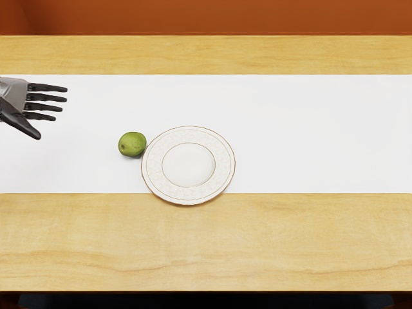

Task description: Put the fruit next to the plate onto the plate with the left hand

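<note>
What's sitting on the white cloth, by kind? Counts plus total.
Fruit, green: 1
Plate, white: 1
Total: 2

The light is bright and even (like daytime). Around the plate (154, 168) everything looks sharp, with only very faint shadows.

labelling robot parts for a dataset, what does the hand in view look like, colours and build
Only the left hand shows, at the picture's left edge. Its body is grey and metallic-looking, with angular facets. The five fingers are black, slim and segmented, with rounded tips. No cables, markings or sleeve are visible. The right arm is out of view.
</note>
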Robot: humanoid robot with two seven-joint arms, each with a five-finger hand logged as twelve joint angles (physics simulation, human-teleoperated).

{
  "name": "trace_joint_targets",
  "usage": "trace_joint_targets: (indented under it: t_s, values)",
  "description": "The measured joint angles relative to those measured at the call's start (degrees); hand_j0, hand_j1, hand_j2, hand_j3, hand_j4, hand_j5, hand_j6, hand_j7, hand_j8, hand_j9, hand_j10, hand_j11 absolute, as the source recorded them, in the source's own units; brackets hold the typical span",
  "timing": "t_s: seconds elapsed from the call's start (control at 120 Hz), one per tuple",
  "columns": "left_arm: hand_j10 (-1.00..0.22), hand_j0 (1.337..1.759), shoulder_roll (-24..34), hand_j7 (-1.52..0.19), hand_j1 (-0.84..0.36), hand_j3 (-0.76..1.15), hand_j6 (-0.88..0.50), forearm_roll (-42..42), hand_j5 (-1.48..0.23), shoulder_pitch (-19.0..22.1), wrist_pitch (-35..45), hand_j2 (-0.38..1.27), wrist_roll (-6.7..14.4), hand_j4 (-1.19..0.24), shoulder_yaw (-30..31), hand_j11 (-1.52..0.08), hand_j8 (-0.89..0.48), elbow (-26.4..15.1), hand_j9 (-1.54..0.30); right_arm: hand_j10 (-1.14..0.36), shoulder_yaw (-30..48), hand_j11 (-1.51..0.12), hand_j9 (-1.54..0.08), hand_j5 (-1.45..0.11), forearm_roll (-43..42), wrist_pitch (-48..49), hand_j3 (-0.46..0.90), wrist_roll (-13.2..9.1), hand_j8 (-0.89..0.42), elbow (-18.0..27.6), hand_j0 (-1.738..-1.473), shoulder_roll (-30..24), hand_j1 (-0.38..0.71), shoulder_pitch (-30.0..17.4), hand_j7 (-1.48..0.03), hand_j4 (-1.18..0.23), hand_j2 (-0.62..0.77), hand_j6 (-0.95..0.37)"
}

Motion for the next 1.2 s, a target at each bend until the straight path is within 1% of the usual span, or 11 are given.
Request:
trace_joint_targets:
  t_s: [0.217,0.308,0.383,0.483,0.533,0.583,0.708,0.858,1.008,1.108,1.2]
  values:
    - [-0.02,1.658,-0.23,-0.02,0.33,0.0,-0.02,-0.15,-0.02,-0.06,-0.05,0.0,0.0,-0.02,0.12,-0.02,-0.02,0.05,-0.02,-0.02,0.0,-0.03,-0.03,-0.03,0.0,0.01,0.0,0.0,-0.02,0.0,-1.658,0.0,-0.32,0.0,-0.03,-0.02,0.0,-0.02]
    - [-0.02,1.658,-3.07,-0.02,0.33,0.0,-0.02,1.72,-0.02,-0.78,-0.05,0.0,0.0,-0.02,0.17,-0.02,-0.02,-0.02,-0.02,-0.02,0.0,-0.03,-0.03,-0.03,0.0,0.03,0.0,0.0,-0.02,0.01,-1.658,0.0,-0.32,0.0,-0.03,-0.02,0.0,-0.02]
    - [-0.02,1.658,-6.66,-0.03,0.33,0.0,-0.02,7.13,-0.03,-1.46,-0.04,0.0,0.0,-0.02,0.1,-0.03,-0.02,-0.27,-0.03,-0.02,0.0,-0.03,-0.03,-0.03,0.0,0.02,0.0,0.0,-0.02,0.0,-1.658,0.0,-0.32,0.0,-0.03,-0.02,0.0,-0.02]
    - [-0.03,1.658,-11.29,-0.04,0.31,0.0,-0.03,17.58,-0.04,-2.4,-0.03,0.01,0.0,-0.03,-0.05,-0.04,-0.03,-0.67,-0.04,-0.02,0.0,-0.03,-0.03,-0.03,0.01,0.03,0.0,0.0,-0.02,0.01,-1.658,0.0,-0.32,0.0,-0.03,-0.02,0.0,-0.02]
    - [-0.04,1.658,-13.28,-0.05,0.3,0.0,-0.04,22.58,-0.05,-3.79,-0.03,0.01,0.0,-0.04,-0.09,-0.05,-0.04,-1.02,-0.05,-0.02,0.0,-0.03,-0.03,-0.03,0.01,0.03,0.0,0.0,-0.02,0.01,-1.658,0.0,-0.32,0.0,-0.03,-0.02,0.0,-0.02]
    - [-0.05,1.658,-15.36,-0.06,0.29,0.0,-0.05,27.83,-0.06,-3.89,0.38,0.01,0.0,-0.05,-0.09,-0.06,-0.05,-2.13,-0.06,-0.02,0.0,-0.03,-0.03,-0.03,0.0,0.03,0.0,0.0,-0.02,0.0,-1.658,0.0,-0.32,0.0,-0.03,-0.02,0.0,-0.02]
    - [-0.06,1.658,-19.42,-0.08,0.28,0.0,-0.06,40.52,-0.08,-3.97,5.57,0.01,0.0,-0.06,0.05,-0.08,-0.06,-5.24,-0.08,-0.02,0.0,-0.03,-0.03,-0.03,0.0,-0.01,0.0,0.0,-0.02,0.0,-1.658,0.0,-0.32,0.0,-0.03,-0.02,0.0,-0.02]
    - [-0.07,1.658,-23.03,-0.09,0.27,0.0,-0.07,52.73,-0.09,-3.73,13.65,0.01,0.0,-0.07,0.41,-0.09,-0.07,-7.84,-0.09,-0.02,0.0,-0.03,-0.03,-0.03,0.01,-0.01,0.0,0.0,-0.02,0.0,-1.658,0.0,-0.32,0.0,-0.03,-0.02,0.0,-0.02]
    - [-0.07,1.658,-26.71,-0.09,0.27,0.0,-0.07,58.08,-0.09,-3.72,22.19,0.02,0.0,-0.07,4.96,-0.09,-0.07,-8.86,-0.09,-0.02,0.0,-0.03,-0.03,-0.03,0.0,0.0,0.0,0.0,-0.02,0.01,-1.658,0.0,-0.32,0.0,-0.03,-0.02,0.0,-0.02]
    - [-0.07,1.658,-27.56,-0.09,0.27,0.0,-0.07,61.11,-0.09,-3.75,28.86,0.02,0.0,-0.07,9.3,-0.09,-0.07,-9.06,-0.09,-0.02,0.0,-0.03,-0.03,-0.03,0.02,-0.01,0.0,0.0,-0.02,0.01,-1.658,0.0,-0.32,0.0,-0.03,-0.02,0.0,-0.02]
    - [-0.07,1.658,-28.18,-0.09,0.27,0.0,-0.07,62.37,-0.09,-3.1,31.84,0.02,0.0,-0.07,11.48,-0.09,-0.07,-9.08,-0.09,-0.02,0.0,-0.03,-0.03,-0.03,0.01,-0.02,0.0,0.0,-0.02,-0.01,-1.658,0.0,-0.32,0.0,-0.03,-0.02,0.0,-0.02]
